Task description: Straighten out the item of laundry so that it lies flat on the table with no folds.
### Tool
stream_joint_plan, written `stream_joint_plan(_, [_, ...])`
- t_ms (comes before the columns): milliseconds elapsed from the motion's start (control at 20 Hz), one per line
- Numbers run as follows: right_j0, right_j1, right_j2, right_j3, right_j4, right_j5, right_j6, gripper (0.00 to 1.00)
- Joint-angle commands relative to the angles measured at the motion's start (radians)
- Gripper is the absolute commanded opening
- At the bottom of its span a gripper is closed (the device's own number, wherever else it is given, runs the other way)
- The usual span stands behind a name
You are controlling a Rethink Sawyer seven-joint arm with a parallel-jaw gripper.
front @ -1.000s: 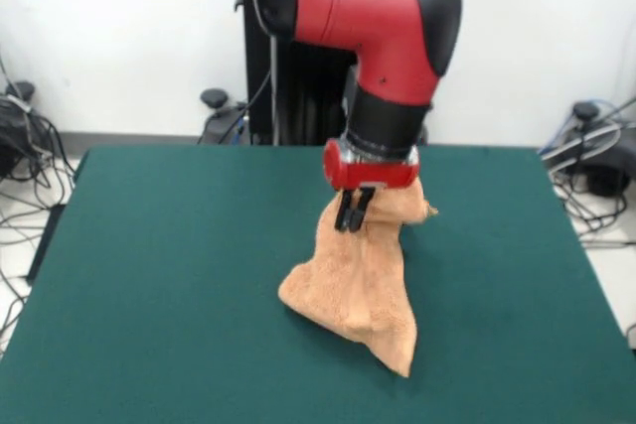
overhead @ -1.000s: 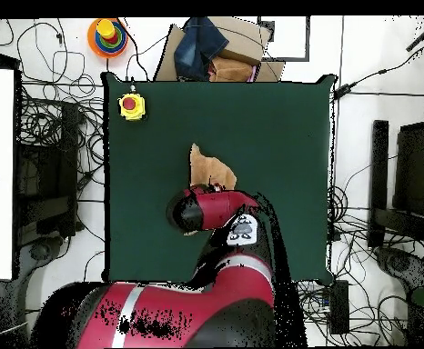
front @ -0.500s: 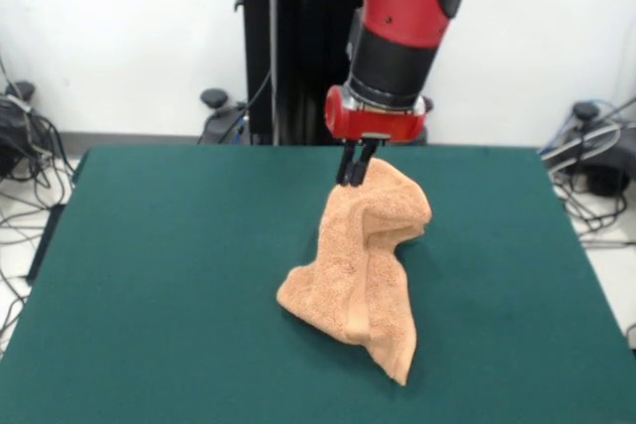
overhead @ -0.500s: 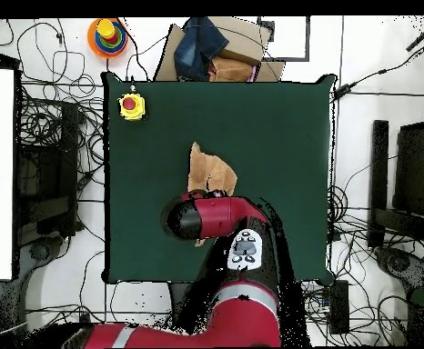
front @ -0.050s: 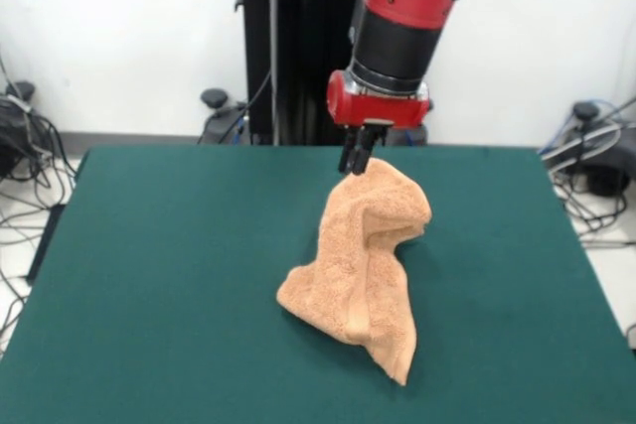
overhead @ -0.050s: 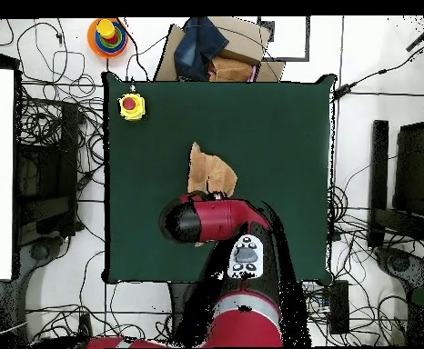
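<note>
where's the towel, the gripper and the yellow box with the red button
towel (front @ -0.050s: 363, 260), front view, on the middle of its bunched cloth
gripper (front @ -0.050s: 356, 168), front view, between its black fingertips, at the towel's top
yellow box with the red button (overhead @ -0.050s: 130, 105), overhead view, on the red button

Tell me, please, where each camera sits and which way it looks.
Front view: across the table, facing the robot; shows the towel, the red arm pointing down and its gripper at the towel's top.
Overhead view: above, looking straight down; shows the arm over the towel.
Both share the towel, arm and green table.
</note>
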Motion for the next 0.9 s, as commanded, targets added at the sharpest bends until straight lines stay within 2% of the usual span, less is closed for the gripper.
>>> stream_joint_plan(50, [0.012,0.057,0.079,0.036,0.047,0.023,0.182,0.0])
stream_joint_plan(250, [0.016,0.063,0.089,0.026,0.035,0.029,0.156,0.0])
stream_joint_plan(300, [0.013,0.064,0.094,0.03,0.036,0.031,0.154,1.0])
stream_joint_plan(900, [0.01,0.066,0.098,0.024,0.041,0.06,0.146,1.0])
